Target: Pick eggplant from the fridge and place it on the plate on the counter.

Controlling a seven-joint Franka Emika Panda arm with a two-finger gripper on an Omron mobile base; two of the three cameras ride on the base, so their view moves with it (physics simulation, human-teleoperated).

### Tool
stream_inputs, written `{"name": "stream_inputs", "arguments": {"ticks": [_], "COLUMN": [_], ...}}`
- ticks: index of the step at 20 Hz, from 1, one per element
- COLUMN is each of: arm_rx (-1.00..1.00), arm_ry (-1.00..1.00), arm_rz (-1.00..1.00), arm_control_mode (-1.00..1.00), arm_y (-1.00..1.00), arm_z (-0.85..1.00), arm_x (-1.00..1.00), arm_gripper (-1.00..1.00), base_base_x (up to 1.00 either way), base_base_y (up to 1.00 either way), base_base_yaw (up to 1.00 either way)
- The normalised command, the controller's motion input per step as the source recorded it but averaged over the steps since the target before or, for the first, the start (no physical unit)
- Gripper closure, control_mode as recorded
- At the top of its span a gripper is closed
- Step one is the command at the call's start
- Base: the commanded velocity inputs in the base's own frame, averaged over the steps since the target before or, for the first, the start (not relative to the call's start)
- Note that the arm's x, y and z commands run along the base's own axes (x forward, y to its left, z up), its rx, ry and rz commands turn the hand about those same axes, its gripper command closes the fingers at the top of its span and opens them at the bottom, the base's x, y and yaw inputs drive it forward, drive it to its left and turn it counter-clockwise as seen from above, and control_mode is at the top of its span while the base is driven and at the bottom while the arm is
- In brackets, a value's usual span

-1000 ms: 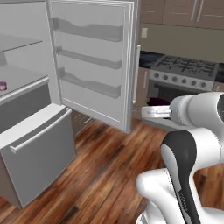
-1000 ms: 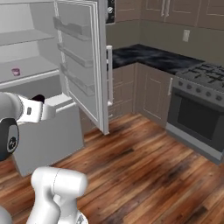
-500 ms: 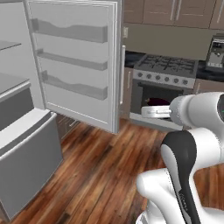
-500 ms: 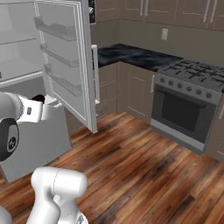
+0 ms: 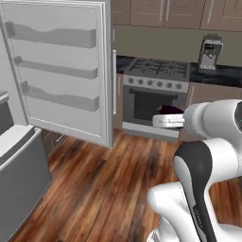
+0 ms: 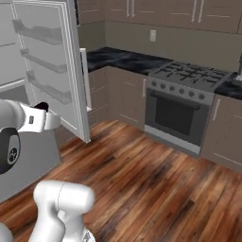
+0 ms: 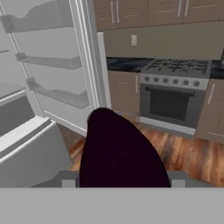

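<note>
The eggplant (image 7: 120,153) is dark purple, almost black, and shiny. It sits between the fingers of the gripper (image 5: 163,116), up in the air. The fridge (image 5: 61,71) stands open, its door swung wide and its lower drawer pulled out. The black counter (image 6: 120,59) runs beside the fridge.

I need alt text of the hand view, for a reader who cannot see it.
A dark purple-black eggplant fills the lower middle, held in the robot's hand. Behind it, the open fridge door with its shelves stands at left. A black counter and a stove stand beyond a wooden floor.
</note>
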Motion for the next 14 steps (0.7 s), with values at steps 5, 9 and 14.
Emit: {"name": "stream_inputs", "arguments": {"ticks": [5, 9, 14], "arm_rx": [0.0, 0.0, 0.0], "arm_ry": [0.0, 0.0, 0.0], "arm_rz": [0.0, 0.0, 0.0], "arm_control_mode": [1.0, 1.0, 1.0], "arm_y": [0.0, 0.0, 0.0], "arm_z": [0.0, 0.0, 0.0], "arm_x": [0.0, 0.0, 0.0], "arm_gripper": [1.0, 1.0, 1.0], "base_base_x": [0.0, 0.0, 0.05], "base_base_y": [-0.35, -0.35, -0.27], "base_base_yaw": [-0.26, -0.25, -0.23]}}
